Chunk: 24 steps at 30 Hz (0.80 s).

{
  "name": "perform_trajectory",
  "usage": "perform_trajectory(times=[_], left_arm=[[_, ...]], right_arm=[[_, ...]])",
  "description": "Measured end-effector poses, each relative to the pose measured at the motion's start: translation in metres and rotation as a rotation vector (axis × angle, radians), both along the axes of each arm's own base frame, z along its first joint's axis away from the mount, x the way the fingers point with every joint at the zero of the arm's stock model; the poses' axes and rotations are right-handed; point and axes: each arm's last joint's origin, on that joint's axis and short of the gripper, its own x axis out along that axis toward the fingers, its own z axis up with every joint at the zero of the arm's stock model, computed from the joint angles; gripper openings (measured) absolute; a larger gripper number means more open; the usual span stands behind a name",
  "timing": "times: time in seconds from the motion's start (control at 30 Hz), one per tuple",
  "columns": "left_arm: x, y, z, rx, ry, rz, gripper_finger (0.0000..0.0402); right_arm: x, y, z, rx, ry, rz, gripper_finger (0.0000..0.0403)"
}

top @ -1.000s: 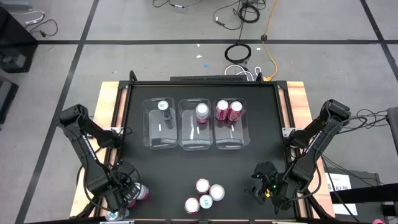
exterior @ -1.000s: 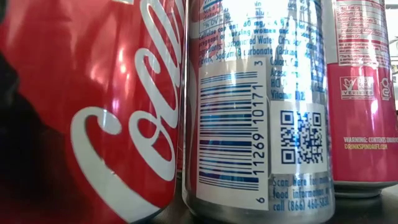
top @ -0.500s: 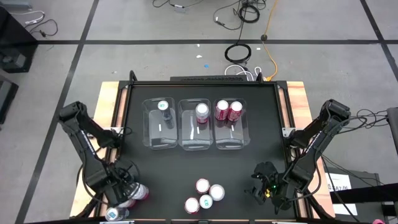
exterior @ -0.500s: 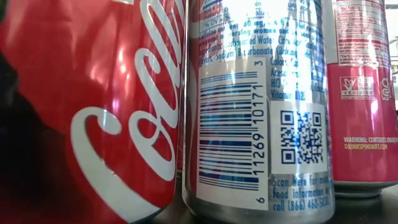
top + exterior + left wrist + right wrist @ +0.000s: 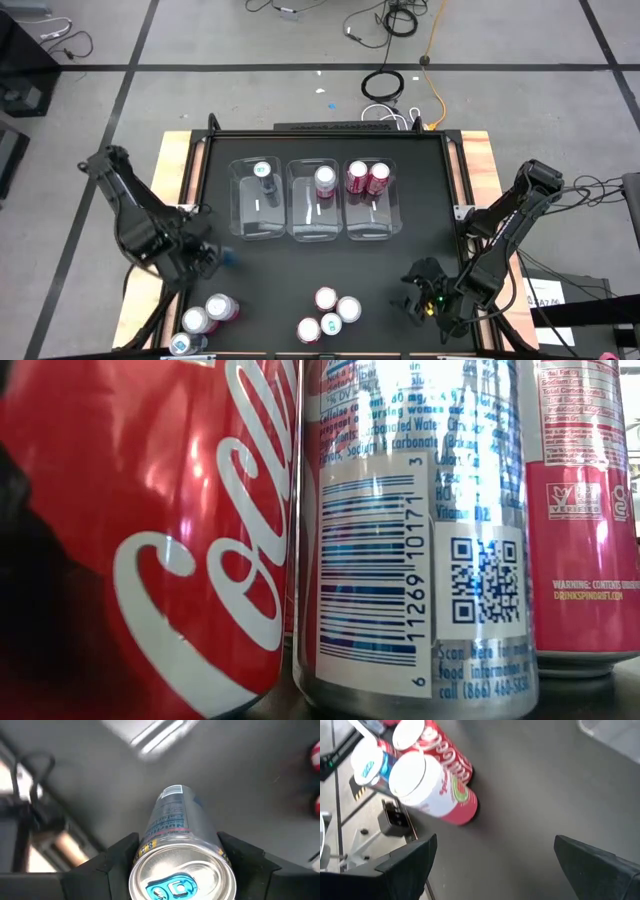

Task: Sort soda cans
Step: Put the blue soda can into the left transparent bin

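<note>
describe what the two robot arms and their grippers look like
Both arms are dark, nearly black, jointed links with black cables along them. The left arm ends in a matching dark left gripper. The right arm looks the same, and a small green light glows by the right gripper. Close up, the fingers are flat, matte black wedges with angular edges.

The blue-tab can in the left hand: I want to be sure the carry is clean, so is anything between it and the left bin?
Nothing visible. The left hand holds the blue-tab can over bare table, just short of the left bin, which holds one teal-top can.
</note>
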Motion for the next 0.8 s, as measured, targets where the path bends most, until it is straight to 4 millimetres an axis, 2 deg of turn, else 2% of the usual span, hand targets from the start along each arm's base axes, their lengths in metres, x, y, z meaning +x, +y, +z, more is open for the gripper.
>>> perform_trajectory(times=[0.3, 0.53, 0.67, 0.8], left_arm=[[-0.01, 0.049, 0.025, 0.086, -0.218, -0.057, 0.0254], [-0.015, 0.087, 0.033, 0.197, -0.218, -0.049, 0.0254], [-0.007, 0.102, 0.033, 0.274, -0.164, -0.082, 0.0254], [0.012, 0.117, 0.031, 0.3, -0.121, -0.144, 0.0254]], right_arm=[[0.004, -0.004, 0.001, -0.001, -0.037, -0.066, 0.0396], [0.015, -0.013, 0.001, 0.02, -0.038, -0.136, 0.0396], [0.022, -0.02, 0.001, 0.019, -0.039, -0.173, 0.0396], [0.029, -0.027, 0.001, 0.019, -0.039, -0.21, 0.0396]])
